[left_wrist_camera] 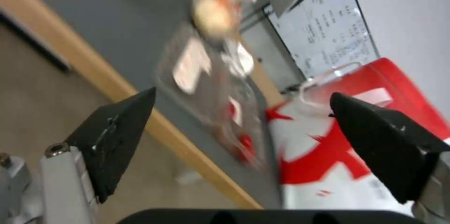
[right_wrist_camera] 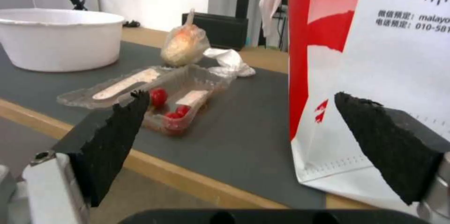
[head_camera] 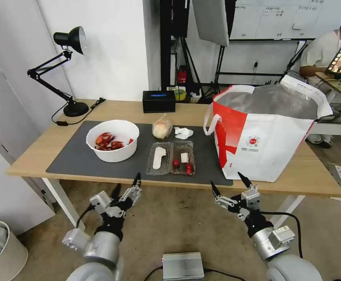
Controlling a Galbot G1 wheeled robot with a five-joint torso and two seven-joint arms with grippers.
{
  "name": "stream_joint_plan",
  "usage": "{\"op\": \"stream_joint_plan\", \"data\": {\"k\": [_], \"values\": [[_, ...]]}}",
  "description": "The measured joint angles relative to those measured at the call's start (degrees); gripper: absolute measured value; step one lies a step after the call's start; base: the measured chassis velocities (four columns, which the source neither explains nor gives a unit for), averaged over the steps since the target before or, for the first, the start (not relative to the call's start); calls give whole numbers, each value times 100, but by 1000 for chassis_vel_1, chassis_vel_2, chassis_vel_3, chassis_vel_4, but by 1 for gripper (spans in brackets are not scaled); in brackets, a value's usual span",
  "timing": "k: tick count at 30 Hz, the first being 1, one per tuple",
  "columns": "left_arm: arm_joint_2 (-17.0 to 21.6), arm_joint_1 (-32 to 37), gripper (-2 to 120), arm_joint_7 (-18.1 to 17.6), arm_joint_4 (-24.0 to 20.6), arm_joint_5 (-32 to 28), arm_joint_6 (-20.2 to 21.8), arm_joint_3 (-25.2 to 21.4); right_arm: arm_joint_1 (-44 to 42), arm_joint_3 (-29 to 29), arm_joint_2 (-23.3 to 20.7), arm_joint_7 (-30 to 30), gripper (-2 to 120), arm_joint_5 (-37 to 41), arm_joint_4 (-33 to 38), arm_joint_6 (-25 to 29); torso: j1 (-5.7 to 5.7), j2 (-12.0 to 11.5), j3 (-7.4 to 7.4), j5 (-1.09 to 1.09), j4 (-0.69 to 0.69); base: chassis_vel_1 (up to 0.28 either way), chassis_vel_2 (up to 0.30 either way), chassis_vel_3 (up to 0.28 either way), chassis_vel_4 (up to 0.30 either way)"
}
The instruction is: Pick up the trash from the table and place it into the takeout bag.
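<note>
From my head, both arms hang off the table's (head_camera: 41, 154) front edge, left gripper (head_camera: 126, 186) and right gripper (head_camera: 229, 183) spread wide, empty. Bowl (head_camera: 113, 154) holds shells; takeout bag (head_camera: 274, 150) gapes at the right end. Left wrist: tray (left_wrist_camera: 206, 87), probably, blurred. Right wrist: tray (right_wrist_camera: 154, 90) holds red bits; I'd approach level, pinch its rim.

Desk lamp (head_camera: 69, 43); black box (head_camera: 159, 101)

Both arms reach forward at low height. The left gripper (head_camera: 126, 186) points level and ahead, fingers spread apart; the right gripper (head_camera: 230, 182) does likewise, holding nothing.
</note>
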Motion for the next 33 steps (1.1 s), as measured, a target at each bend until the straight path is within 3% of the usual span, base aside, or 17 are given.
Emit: {"op": "stream_joint_plan", "data": {"k": [2, 7, 15, 33], "values": [[-43, -60, 100, -182, -3, -504, 78, 58, 20, -15, 2, 5, 100, 0, -21, -1, 0, 0, 0, 0, 0, 0, 0, 0, 0], [-108, -101, 100, -343, -7, -965, 98, 118, 63, -62, 4, 5, 100, -2, -61, -5, 0, 0, 0, 0, 0, 0, 0, 0, 0], [-227, -165, 100, -347, -87, -1186, 54, 129, 60, -279, 111, -4, 100, -157, -101, -13, 0, 0, 0, 0, 1, 0, 0, 0, 0], [-246, -405, 100, -917, 30, -1739, 97, -32, 160, -492, 148, 60, 100, -175, -198, -110, 0, 0, 0, -1, 1, 0, 0, 0, 0]]}}
